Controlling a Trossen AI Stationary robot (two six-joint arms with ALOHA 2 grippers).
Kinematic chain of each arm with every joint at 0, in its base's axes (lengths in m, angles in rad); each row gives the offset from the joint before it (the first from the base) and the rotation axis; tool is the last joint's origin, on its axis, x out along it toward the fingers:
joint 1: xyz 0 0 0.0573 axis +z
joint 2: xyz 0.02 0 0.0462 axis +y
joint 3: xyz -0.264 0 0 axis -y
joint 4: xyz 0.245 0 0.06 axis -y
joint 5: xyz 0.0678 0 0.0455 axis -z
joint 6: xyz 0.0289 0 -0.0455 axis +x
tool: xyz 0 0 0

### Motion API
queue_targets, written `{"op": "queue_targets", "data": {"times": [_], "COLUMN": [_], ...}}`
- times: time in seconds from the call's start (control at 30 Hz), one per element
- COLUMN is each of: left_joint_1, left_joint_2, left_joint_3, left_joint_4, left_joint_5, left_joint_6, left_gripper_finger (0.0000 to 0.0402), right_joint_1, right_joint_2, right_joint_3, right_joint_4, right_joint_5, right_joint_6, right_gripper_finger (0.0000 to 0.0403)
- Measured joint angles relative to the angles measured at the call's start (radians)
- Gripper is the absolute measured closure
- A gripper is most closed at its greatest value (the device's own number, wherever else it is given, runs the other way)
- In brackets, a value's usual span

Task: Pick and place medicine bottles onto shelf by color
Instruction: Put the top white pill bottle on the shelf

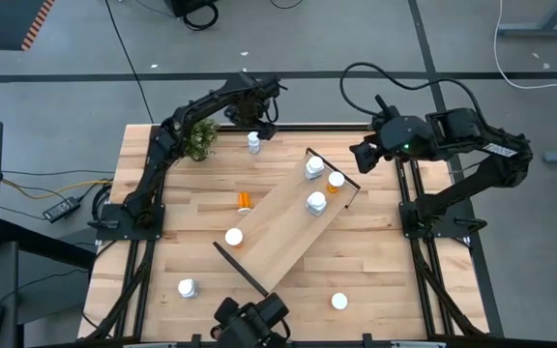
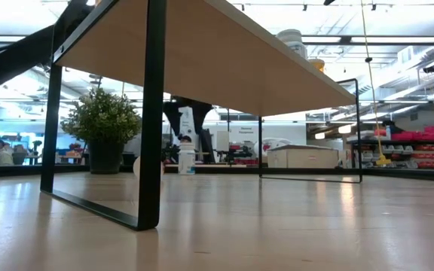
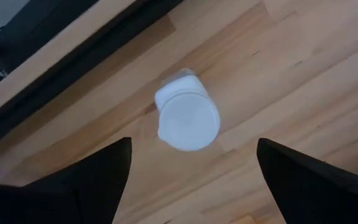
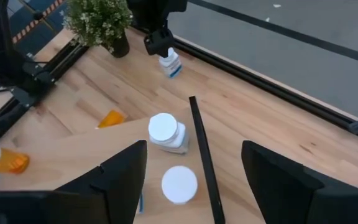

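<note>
Four capped medicine bottles (image 1: 316, 203) are seen standing on the shelf (image 1: 278, 237) set slantwise across the table, others being left on the tabletop. At the far edge, a white bottle (image 1: 253, 143) is straddled from above by the left gripper (image 1: 255, 124), its jaws held wide and empty; a descent and closure are judged to be called for next. The right gripper (image 1: 360, 155), jaws parted and empty, is held above the shelf's far end.

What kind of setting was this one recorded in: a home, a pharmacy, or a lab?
Most likely a robotics lab or workshop, not a pharmacy. The wooden table stands on a grey floor with loose cables, and the low view shows a large open room with ceiling strip lights and red storage racks behind.
</note>
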Motion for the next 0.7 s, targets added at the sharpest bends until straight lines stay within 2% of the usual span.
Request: {"op": "queue_targets", "data": {"times": [0.7], "left_joint_1": [0.001], "left_joint_2": [0.052], "left_joint_3": [0.0], "left_joint_4": [0.044], "left_joint_5": [0.0], "left_joint_6": [0.002], "left_gripper_finger": [0.0053], "right_joint_1": [-0.004], "right_joint_2": [0.009], "right_joint_3": [0.0], "right_joint_4": [-0.001], "right_joint_5": [0.0], "right_joint_6": [-0.002], "right_gripper_finger": [0.0134]}}
